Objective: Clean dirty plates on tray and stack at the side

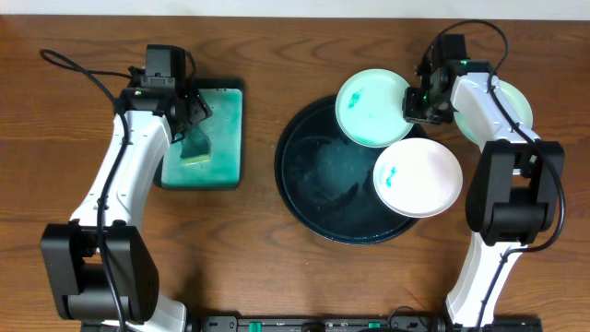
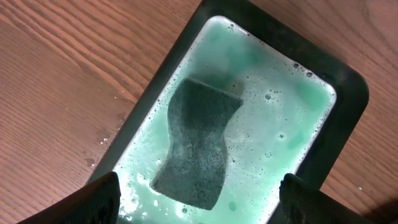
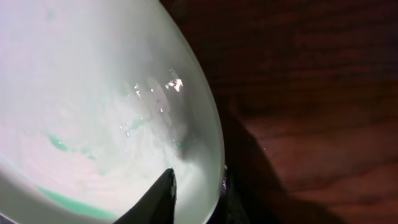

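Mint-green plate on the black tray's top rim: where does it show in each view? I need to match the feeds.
Overhead: mint-green plate, upper centre-right, overlapping the black tray's top rim.
Left wrist: not in it.
Right wrist: fills the left side.
Shared landmark: right gripper, jaws either side of the plate's rim.

Right claw [image 1: 412,100] sits at the right rim of a mint plate [image 1: 369,109]; a white plate [image 1: 419,180] overlaps the tray [image 1: 318,180].
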